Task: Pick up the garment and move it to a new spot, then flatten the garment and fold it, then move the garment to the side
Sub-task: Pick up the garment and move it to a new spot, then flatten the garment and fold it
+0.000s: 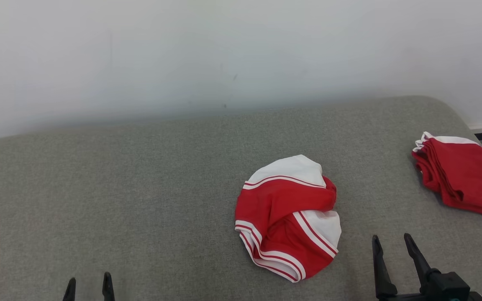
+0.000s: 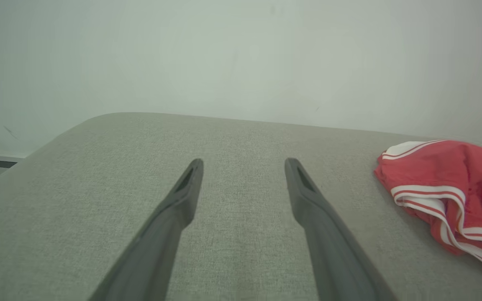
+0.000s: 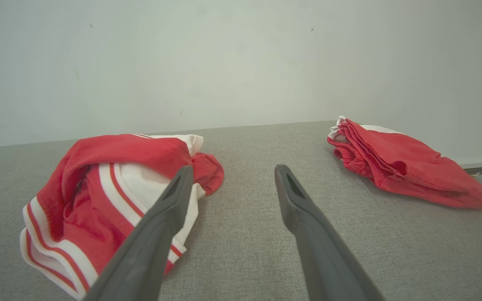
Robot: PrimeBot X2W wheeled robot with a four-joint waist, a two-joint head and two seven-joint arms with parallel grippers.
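Garment (image 1: 288, 217), red with white bands, lies crumpled in a heap on the grey fabric counter (image 1: 140, 188), a little right of the middle in my head view. My right tool (image 1: 391, 236) is just beside its near right edge, fingers spread wide, holding nothing. My left tool (image 1: 89, 276) is well apart to the left, also wide open and empty. A folded red piece (image 1: 460, 177) rests by the counter's right edge.
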